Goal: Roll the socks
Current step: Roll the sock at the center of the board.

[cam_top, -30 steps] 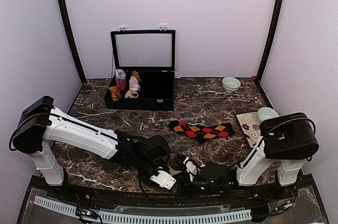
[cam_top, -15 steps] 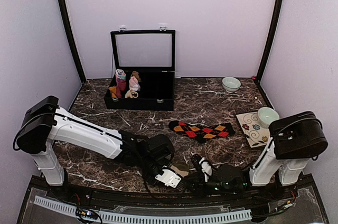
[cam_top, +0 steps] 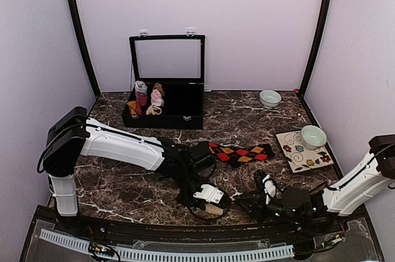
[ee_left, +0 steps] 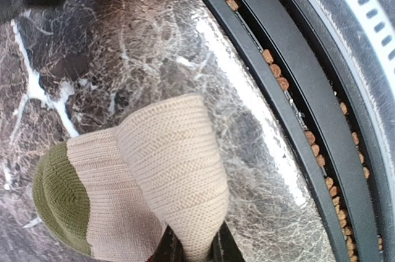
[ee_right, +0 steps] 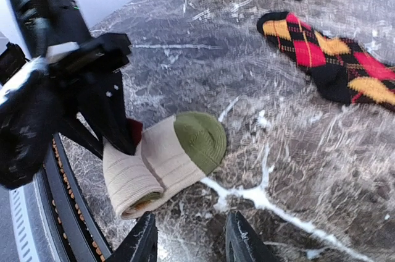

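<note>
Sock (ee_left: pixel 166 169) seemingly clamped in left pincer (ee_left: pixel 192 251).

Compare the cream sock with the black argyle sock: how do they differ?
The cream sock is folded into a short bundle; the argyle sock lies stretched flat. The cream sock is plain ribbed knit with a green patch; the argyle sock shows red and orange diamonds on black. The left gripper pinches the cream sock; nothing touches the argyle sock. Both lie on the marble table.
</note>
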Controlling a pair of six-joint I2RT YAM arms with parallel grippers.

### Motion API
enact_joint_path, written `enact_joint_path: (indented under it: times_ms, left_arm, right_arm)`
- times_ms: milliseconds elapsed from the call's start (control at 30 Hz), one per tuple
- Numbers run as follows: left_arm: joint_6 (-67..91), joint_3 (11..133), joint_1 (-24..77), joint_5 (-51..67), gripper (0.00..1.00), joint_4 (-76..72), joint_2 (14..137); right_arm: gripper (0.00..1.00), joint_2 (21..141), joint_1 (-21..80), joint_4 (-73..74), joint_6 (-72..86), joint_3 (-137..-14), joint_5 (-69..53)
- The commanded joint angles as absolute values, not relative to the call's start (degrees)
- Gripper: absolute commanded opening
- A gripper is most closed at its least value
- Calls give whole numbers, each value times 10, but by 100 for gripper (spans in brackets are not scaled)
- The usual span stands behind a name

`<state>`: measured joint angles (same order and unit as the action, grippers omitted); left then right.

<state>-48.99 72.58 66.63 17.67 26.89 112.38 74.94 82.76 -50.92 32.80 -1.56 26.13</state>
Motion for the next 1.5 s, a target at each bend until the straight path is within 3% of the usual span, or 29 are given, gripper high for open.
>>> enact_joint_path:
  times_ms: [0,200,433,833,1133,1467]
  left_arm:
    - [-432,722,632,179,0,393,1222]
    - [-386,694,599,132,0,400,1241]
    - [-371,672,579,178,0,426,1242]
    - [-436,763,579,206,0,508,1346]
    - [-484,874,578,241,0,622,1434]
    - [-479,896,577,231,0,629,1465]
  right_arm:
    - [37,677,828,-397,263,-25,269]
    - [37,619,828,-351,208,-29,224]
    - [35,713,832,-335,122,-101,168]
    - [36,836,842,-292,-15,-250,134]
    - [33,847,847,-314,-34,-251,117]
    - [31,908,816,-377,-67,-258,104]
